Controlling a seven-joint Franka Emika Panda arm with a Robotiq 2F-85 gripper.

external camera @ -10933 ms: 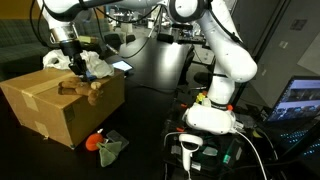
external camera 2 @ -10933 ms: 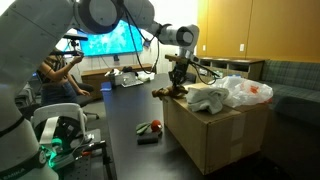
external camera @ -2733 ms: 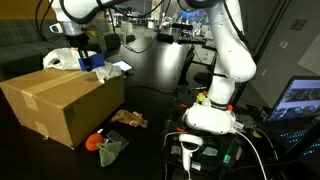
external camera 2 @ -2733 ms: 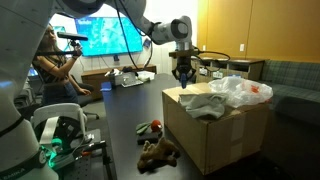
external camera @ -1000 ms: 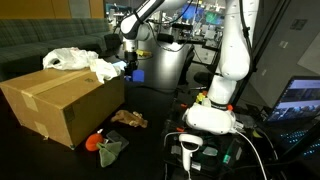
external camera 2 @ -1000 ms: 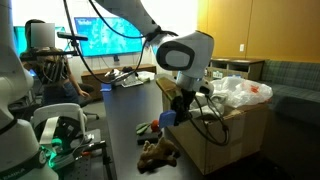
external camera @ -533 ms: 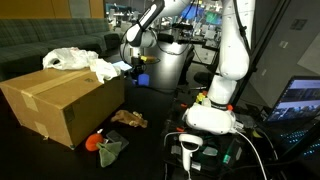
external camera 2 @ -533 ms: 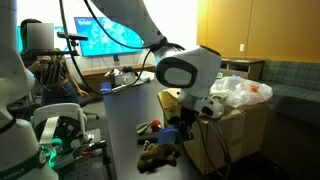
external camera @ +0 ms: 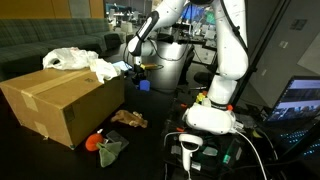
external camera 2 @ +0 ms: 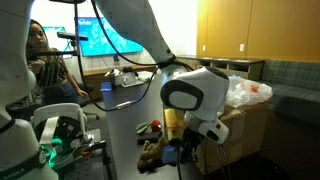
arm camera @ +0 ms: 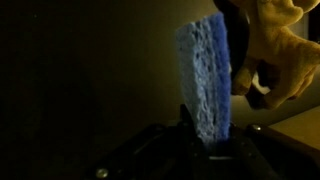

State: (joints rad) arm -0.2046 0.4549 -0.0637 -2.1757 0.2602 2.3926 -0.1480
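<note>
Grip: gripper [arm camera: 212,142] drawn in narrow on blue sponge [arm camera: 207,85], jaws pressed against both flat faces, sponge standing on edge.
Sponge place: up in the air over dark table [external camera: 170,95], beside the end of cardboard box [external camera: 60,100], apart from it, touching only the jaws.
Below: brown plush toy [external camera: 128,118] lying on the table near the box's foot, well under the sponge.
Nearby: orange and green scraps [external camera: 103,143] just beside the toy.
Farther: white plastic bag [external camera: 70,58] heaped on the box's top.
</note>
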